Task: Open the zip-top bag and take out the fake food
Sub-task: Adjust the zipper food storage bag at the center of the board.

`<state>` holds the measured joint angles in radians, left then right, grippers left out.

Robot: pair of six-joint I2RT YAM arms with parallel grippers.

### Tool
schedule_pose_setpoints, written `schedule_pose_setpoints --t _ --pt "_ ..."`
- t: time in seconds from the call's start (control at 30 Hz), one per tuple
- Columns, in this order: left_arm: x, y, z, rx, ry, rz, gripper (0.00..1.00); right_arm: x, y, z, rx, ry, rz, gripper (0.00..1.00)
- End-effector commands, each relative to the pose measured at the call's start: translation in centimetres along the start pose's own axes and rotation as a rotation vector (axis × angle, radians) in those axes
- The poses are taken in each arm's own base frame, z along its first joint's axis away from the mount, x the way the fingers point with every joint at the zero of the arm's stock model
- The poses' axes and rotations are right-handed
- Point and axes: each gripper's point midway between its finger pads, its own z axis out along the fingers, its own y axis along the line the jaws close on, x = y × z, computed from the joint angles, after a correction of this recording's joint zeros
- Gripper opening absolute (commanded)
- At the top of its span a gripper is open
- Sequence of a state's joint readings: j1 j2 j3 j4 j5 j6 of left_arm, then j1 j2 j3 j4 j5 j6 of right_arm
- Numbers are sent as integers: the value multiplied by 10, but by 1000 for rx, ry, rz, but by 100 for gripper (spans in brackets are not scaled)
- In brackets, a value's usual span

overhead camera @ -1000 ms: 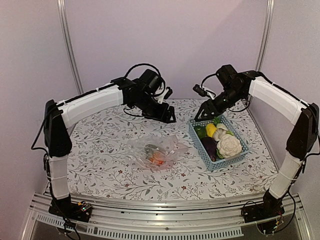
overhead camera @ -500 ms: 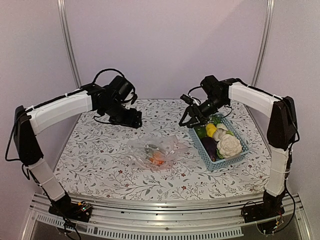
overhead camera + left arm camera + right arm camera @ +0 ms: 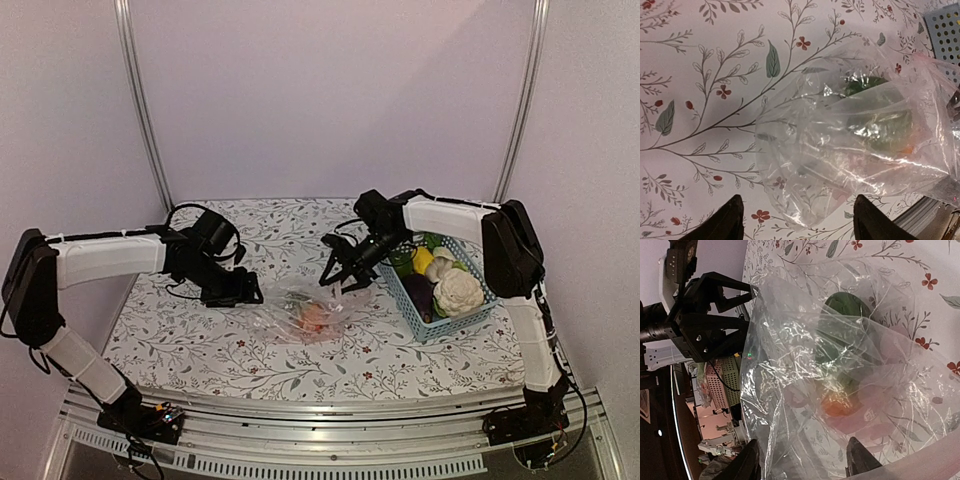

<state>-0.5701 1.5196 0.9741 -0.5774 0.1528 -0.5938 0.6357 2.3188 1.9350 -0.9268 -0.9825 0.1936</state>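
The zip-top bag (image 3: 310, 310) lies crinkled on the flowered table, with a green piece and an orange piece (image 3: 315, 318) of fake food inside. My left gripper (image 3: 248, 293) is open, low at the bag's left edge. In the left wrist view the bag (image 3: 850, 135) lies just ahead of my open gripper (image 3: 797, 225), not held. My right gripper (image 3: 341, 276) is open at the bag's far right edge. In the right wrist view the bag (image 3: 815, 365) fills the space between its fingers (image 3: 749, 462), with the green piece (image 3: 845, 305) and the orange piece (image 3: 837, 405) showing through.
The light-blue basket (image 3: 470, 318) stands right of the bag and holds a white cauliflower (image 3: 458, 290), a yellow piece (image 3: 422, 258), a dark purple eggplant (image 3: 418, 292) and green pieces. Its corner shows in the left wrist view (image 3: 945, 25). Walls enclose the table at back and sides.
Both arms have come down from the back of the table toward the bag. The left gripper swung left and forward, the right gripper moved left off the basket. The bag looks slightly shifted.
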Motion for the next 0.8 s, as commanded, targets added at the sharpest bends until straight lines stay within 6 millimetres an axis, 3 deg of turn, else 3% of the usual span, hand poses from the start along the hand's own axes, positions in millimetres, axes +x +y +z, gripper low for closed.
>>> schedule_pose_setpoints --t 0.0,0.1,0.17,0.3,0.47,0.77 --pt "-5 -8 23 78 11 -33 70 -7 7 2 -80 -14 14 50" --pt "-4 -6 29 69 16 -36 49 -8 11 0 -89 -19 5 28" --pt "-7 -3 26 59 0 -30 24 -9 16 -8 -78 -36 -21 19" --pt "-6 7 22 38 -19 -24 0 -14 31 -39 -89 -94 -61 12" --pt "-2 21 18 18 -35 -26 0 -11 43 -72 -91 -151 -97 12" --pt "-5 33 5 -17 -74 -4 0 -11 57 -101 -60 -218 -176 12"
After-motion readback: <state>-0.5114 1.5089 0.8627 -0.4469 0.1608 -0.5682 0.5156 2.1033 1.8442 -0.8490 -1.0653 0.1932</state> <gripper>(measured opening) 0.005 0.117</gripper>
